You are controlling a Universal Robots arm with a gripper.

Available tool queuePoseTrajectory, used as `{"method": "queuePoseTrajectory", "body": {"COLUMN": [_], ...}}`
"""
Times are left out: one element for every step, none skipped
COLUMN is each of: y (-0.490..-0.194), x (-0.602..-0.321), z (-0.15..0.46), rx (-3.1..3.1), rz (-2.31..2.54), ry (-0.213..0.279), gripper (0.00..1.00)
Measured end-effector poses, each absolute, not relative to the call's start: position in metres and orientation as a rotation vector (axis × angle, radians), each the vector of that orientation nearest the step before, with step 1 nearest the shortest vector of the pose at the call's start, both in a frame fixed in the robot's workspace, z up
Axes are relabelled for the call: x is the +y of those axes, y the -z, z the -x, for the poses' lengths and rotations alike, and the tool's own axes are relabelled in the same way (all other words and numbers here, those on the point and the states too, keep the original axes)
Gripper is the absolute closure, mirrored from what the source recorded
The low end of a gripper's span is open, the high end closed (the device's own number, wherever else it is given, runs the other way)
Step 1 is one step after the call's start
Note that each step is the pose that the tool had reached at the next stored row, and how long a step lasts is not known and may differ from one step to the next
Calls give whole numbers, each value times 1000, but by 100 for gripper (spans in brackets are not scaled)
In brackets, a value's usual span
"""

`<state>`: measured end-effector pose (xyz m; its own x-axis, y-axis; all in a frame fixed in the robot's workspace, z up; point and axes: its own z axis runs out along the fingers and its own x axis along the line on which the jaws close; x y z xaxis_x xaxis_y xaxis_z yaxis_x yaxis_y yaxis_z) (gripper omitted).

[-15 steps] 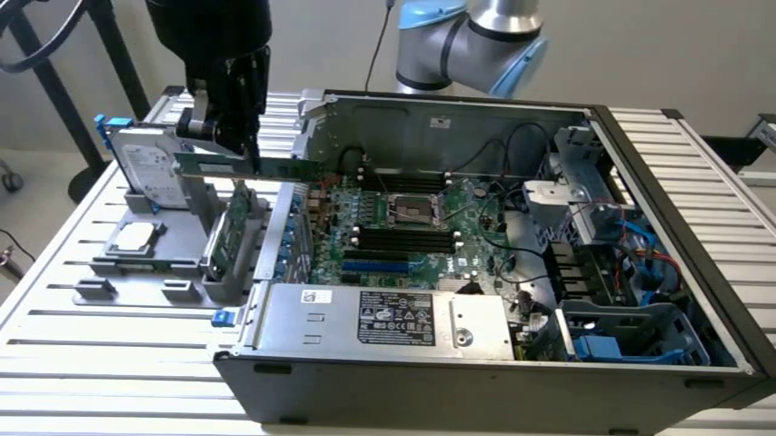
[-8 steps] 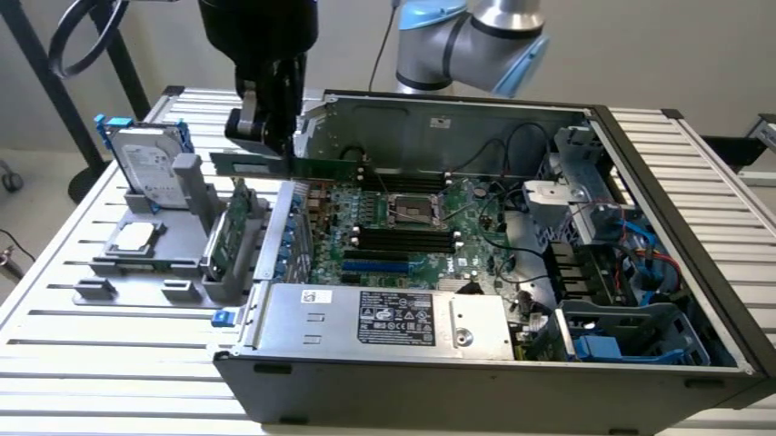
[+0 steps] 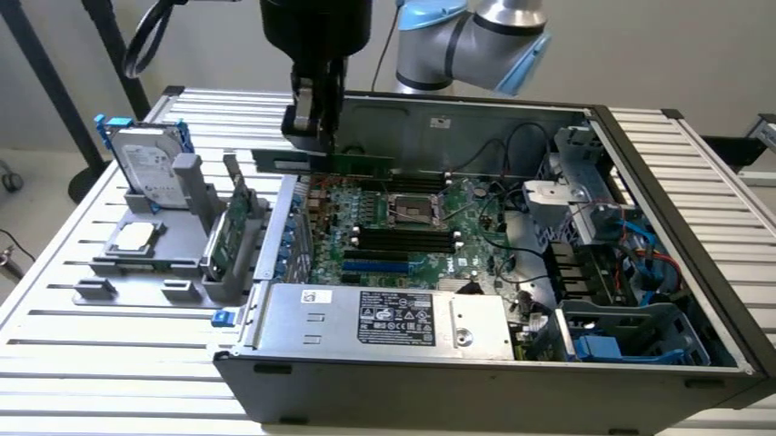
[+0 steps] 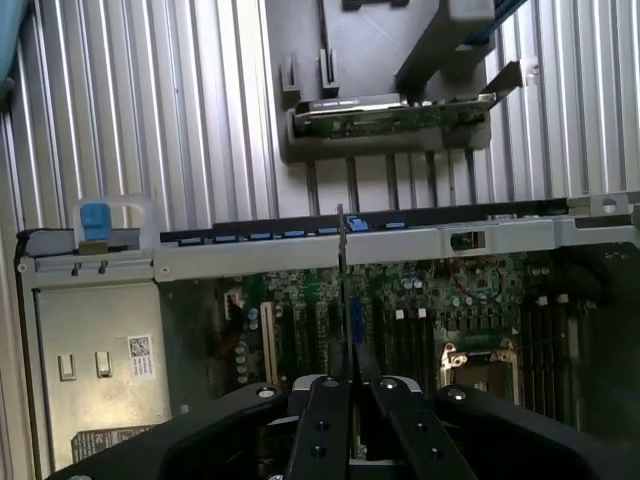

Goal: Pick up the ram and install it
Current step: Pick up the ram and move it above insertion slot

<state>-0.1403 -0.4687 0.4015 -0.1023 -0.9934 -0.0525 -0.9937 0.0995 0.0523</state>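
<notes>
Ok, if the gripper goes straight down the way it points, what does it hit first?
Likely the motherboard, near the case wall; the ram held in the gripper would touch before the fingers. Depth is unclear, so the wall's rim could come first.

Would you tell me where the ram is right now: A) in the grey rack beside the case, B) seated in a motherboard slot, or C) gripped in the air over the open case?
C: the gripper is shut on the ram, holding it over the open case.

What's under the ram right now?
The open case's motherboard lies under the ram, which is held in the tool. The board right beneath the tool is covered.
</notes>
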Motion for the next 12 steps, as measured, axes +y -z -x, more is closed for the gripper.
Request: {"method": "queuePoseTrajectory", "body": {"y": [-401,-401,-401,-400,-400,-399,-399,-398,-398,-397,-397,-396], "x": [-467,-465,-462,-459,-456,-452,-449,-445,-441,-437,-434,-430], "z": [136,132,128,125,123,120,118,115,113,110,108,105], "rx": [2327,2327,2327,2328,2329,2329,2330,2331,2332,2332,2333,2334], "rz": [2102,2102,2103,2103,2104,2104,2105,2106,2106,2107,2107,2108], "ry": [-116,-116,-115,-113,-112,-111,-109,-108,-106,-104,-103,-101], "gripper": [86,86,86,86,86,86,86,86,86,86,86,86]}}
